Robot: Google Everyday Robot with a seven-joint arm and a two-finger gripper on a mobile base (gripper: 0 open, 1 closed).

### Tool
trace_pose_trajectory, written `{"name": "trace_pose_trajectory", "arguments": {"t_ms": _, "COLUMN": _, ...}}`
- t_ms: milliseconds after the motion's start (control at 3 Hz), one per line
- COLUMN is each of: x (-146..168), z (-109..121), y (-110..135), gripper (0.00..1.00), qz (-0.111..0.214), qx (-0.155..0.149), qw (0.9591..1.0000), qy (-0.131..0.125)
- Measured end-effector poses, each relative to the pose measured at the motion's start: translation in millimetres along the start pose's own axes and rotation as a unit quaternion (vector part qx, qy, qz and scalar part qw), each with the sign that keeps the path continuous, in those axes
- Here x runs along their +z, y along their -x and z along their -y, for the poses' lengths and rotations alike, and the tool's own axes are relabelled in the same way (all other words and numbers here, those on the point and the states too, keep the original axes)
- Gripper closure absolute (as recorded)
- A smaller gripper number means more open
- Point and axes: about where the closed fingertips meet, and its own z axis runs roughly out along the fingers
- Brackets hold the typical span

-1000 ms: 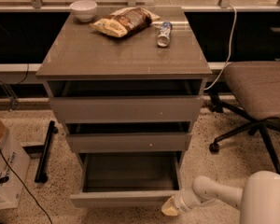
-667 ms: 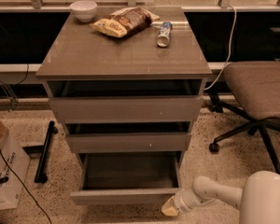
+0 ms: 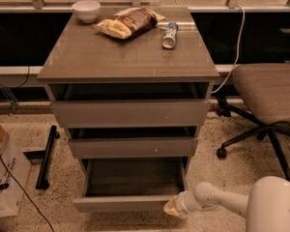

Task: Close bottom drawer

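The bottom drawer (image 3: 130, 203) is the lowest of three grey-brown drawers in the cabinet. It is pulled far out, with its plain floor (image 3: 135, 178) and side rails showing. My gripper (image 3: 173, 207) is at the end of the white arm coming in from the lower right. It sits against the right end of the drawer's flat front, near the floor. The middle drawer (image 3: 133, 147) and top drawer (image 3: 130, 113) above stand slightly out.
On the cabinet top (image 3: 87, 57) lie a white bowl (image 3: 86, 9), a snack bag (image 3: 128, 22) and a can (image 3: 169, 35). An office chair (image 3: 268, 100) stands at the right. A cardboard box (image 3: 5, 173), cables and a black bar (image 3: 46, 156) lie at the left.
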Motion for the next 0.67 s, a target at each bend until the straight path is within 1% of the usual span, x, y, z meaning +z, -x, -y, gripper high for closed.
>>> {"name": "trace_pose_trajectory", "arguments": {"t_ms": 333, "x": 7, "z": 13, "y": 5, "gripper": 1.00, "qz": 0.005, "qx": -0.010, "qw": 0.9998, "qy": -0.016}}
{"name": "trace_pose_trajectory", "arguments": {"t_ms": 667, "x": 9, "z": 41, "y": 23, "gripper": 1.00, "qz": 0.019, "qx": -0.022, "qw": 0.9986, "qy": -0.043}}
